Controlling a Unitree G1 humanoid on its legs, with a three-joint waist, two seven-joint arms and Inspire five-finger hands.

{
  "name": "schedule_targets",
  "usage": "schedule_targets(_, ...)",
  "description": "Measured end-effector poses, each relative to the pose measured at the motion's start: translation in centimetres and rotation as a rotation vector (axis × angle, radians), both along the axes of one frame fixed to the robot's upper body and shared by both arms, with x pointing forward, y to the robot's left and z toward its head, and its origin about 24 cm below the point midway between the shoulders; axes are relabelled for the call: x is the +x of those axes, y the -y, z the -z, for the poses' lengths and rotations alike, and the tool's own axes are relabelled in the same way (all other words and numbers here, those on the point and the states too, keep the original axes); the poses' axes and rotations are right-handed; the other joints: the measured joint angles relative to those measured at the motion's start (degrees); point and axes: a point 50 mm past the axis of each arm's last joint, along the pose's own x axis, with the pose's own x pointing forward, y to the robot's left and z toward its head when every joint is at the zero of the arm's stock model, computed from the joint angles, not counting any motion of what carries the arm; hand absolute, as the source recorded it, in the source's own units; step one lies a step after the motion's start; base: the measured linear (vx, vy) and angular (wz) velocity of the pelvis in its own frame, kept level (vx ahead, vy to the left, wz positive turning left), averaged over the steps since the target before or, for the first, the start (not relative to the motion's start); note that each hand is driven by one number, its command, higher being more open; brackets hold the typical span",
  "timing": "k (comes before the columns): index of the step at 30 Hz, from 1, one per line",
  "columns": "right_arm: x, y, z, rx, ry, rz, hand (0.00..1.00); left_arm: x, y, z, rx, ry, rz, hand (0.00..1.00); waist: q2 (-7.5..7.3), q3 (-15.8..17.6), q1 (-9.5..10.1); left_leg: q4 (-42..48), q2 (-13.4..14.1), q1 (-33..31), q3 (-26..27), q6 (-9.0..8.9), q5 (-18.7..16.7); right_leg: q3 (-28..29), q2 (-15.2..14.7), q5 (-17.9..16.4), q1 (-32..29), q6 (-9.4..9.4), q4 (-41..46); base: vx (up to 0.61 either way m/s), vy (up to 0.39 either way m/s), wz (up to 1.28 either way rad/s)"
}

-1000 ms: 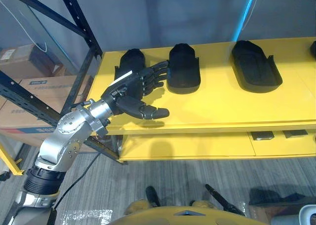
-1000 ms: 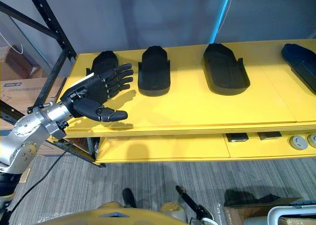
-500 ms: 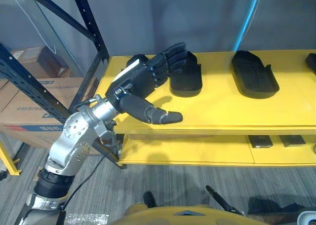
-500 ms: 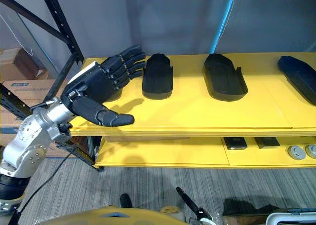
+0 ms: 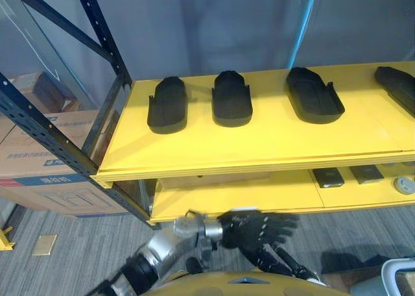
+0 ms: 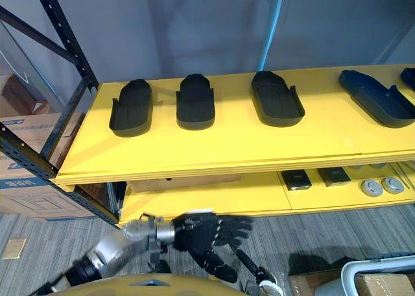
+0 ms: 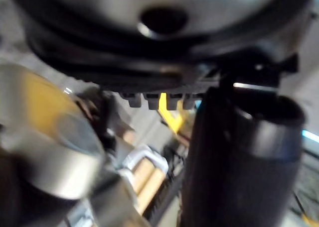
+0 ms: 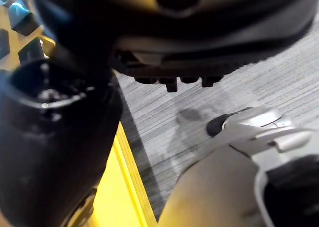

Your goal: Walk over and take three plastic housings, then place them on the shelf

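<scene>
Several plastic housings [image 5: 232,99] lie in a row on the yellow shelf [image 5: 259,147]. The left hand [image 5: 256,230] hangs low, fingers open and empty, because the job looks done.

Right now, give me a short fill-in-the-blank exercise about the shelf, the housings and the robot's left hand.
1. The black leftmost housing lies on a shelf coloured ___.
2. The left hand hangs below the shelf's front edge and holds ___.
3. Its fingers are spread, so the hand is ___, not shut.
4. The cardboard boxes stand on the robot's ___ side of the shelf.

Missing words: yellow; nothing; open; left.
</scene>
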Motion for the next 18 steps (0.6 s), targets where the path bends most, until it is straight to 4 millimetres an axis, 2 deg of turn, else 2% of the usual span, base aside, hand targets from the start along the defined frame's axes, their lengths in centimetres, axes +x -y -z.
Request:
schedule_targets(1,0.0,-0.1,0.0,0.002,-0.001,-0.008,1.00,-0.6,-1.6,1.8,0.095,-0.036,-0.106,1.00,-0.40,0.09,0.11,0.00,-0.06,-0.07,-0.09,0.01,-0.08,-0.03,-0.02,-0.11,0.00,0.04,-0.04,0.04,0.011,0.03)
schedule_targets(3,0.0,-0.3,0.1,0.004,-0.004,-0.022,1.00,-1.0,-3.9,3.4,0.217,-0.036,-0.239,1.00,-1.04,0.27,0.26,0.01,-0.16,-0.23,-0.31,-0.07,-0.19,-0.15,-0.09,-0.29,-0.03,0.10,-0.12,0.06,0.012,0.08)
schedule_targets(4,0.1,-0.5,0.1,0.009,-0.004,-0.031,1.00,-1.1,-6.3,4.4,0.327,-0.010,-0.375,1.00,-1.30,0.31,0.35,0.01,-0.34,-0.47,-0.74,-0.06,-0.28,-0.56,-0.23,-0.50,-0.06,0.25,-0.14,0.07,0.012,0.14)
schedule_targets(7,-0.3,-0.8,0.3,0.018,-0.021,-0.031,1.00,-0.6,-9.7,5.2,0.450,0.008,-0.619,1.00,-2.29,0.72,0.64,0.03,-0.92,-0.87,-1.65,0.14,-0.44,-1.47,-0.66,-0.62,0.00,0.68,-0.16,0.08,0.014,0.19)
schedule_targets(8,-0.4,-0.9,0.3,0.020,-0.029,-0.030,1.00,-0.6,-11.3,5.5,0.505,0.010,-0.738,1.00,-2.51,0.68,1.33,0.03,-1.29,-0.87,-1.67,0.40,-0.59,-1.47,-0.95,-0.65,0.05,0.75,-0.17,0.11,0.031,0.07)
schedule_targets(11,-0.6,-1.0,0.4,0.021,-0.036,-0.034,1.00,-1.2,-14.1,6.2,0.657,0.021,-1.002,1.00,-2.82,0.62,1.84,0.05,-2.36,-0.47,-1.88,1.02,-0.75,-1.88,-1.56,-0.67,0.90,0.90,-0.32,0.11,0.019,0.06)
schedule_targets(13,-0.5,-1.1,0.5,0.021,-0.032,-0.035,1.00,-2.0,-15.2,6.6,0.721,-0.008,-1.107,1.00,-3.04,0.76,1.87,0.04,-2.52,0.05,-1.95,1.02,-0.84,-2.10,-1.74,-0.70,1.38,0.94,-0.32,0.09,0.008,0.01)
schedule_targets(15,-0.3,-1.2,0.5,0.022,-0.019,-0.036,1.00,-3.6,-16.5,7.4,0.824,-0.086,-1.229,1.00,-3.32,1.00,1.91,0.01,-2.48,1.21,-1.92,0.75,-1.02,-2.19,-1.77,-0.75,2.63,0.96,-0.63,0.04,-0.008,-0.04)
schedule_targets(17,-0.2,-1.2,0.5,0.020,-0.012,-0.038,1.00,-4.4,-16.8,7.8,0.856,-0.126,-1.270,1.00,-3.24,1.05,1.90,0.00,-2.34,1.65,-1.90,0.61,-1.11,-2.26,-1.96,-0.84,3.06,0.89,-0.72,0.00,-0.005,-0.02)
schedule_targets(18,-0.4,-1.1,0.4,0.014,0.006,0.010,1.00,-7.7,-15.7,9.2,0.661,-0.448,-1.554,1.00,-2.89,2.33,3.36,-0.01,-2.83,3.35,-2.16,-0.52,-2.70,-2.82,-2.24,-2.27,4.86,1.09,-0.20,0.00,0.000,0.00)
